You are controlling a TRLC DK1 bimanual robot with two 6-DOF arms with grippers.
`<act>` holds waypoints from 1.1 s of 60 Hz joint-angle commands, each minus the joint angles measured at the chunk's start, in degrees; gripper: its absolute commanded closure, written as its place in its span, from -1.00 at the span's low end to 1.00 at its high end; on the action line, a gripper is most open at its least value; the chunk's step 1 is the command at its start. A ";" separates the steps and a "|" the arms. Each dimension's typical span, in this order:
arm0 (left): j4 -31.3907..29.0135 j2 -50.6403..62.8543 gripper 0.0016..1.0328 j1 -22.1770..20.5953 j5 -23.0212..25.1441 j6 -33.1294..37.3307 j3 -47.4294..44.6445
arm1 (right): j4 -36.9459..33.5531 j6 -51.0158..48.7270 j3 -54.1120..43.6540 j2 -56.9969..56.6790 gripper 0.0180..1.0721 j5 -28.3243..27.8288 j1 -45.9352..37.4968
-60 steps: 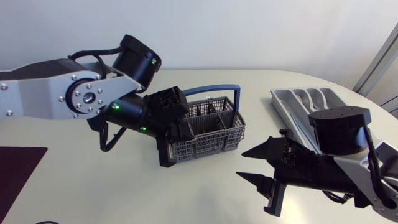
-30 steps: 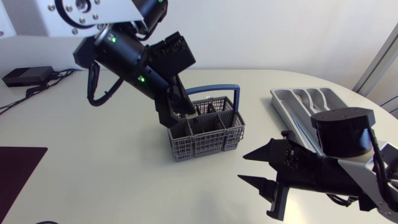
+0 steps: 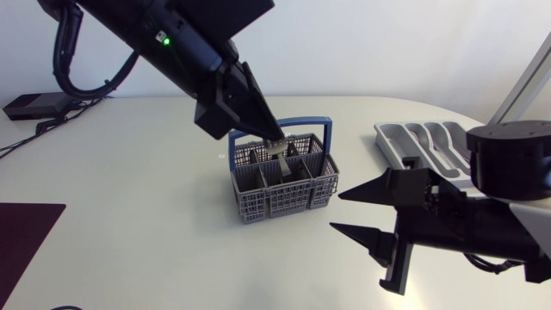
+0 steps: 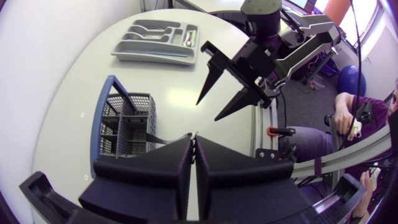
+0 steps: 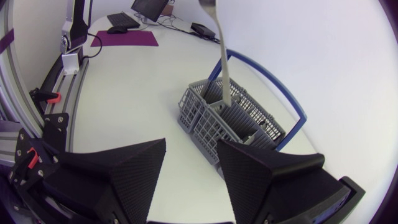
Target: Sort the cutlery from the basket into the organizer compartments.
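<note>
My left arm stands high over the basket (image 3: 297, 194). The left gripper (image 3: 272, 139) points down, its fingers closed to a thin slit on a cutlery piece (image 5: 224, 68), which hangs upright with its lower end about level with the basket's rim. The right gripper (image 3: 337, 212) sits near the basket, spread wide and empty. The organizer (image 3: 389, 143) lies beyond it.

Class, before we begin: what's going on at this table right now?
The left gripper is shut on a piece of cutlery, holding it upright over the grey basket, its lower end about level with the rim. The right gripper hangs open beside the basket, holding nothing. The organizer lies on the table behind the right gripper.
</note>
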 commanded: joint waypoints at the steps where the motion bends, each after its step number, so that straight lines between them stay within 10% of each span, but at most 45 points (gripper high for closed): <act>1: -1.36 0.98 0.94 -0.74 1.97 -0.91 1.18 | -1.30 1.32 2.79 -1.64 -0.17 -0.79 0.41; 37: -1.71 3.35 0.94 -4.34 13.49 3.57 -6.21 | -6.75 2.99 7.45 0.65 -0.14 -10.90 1.55; 66: -2.50 3.88 0.94 -4.87 16.92 3.92 -6.21 | -5.61 3.79 8.68 4.87 0.61 -11.78 4.71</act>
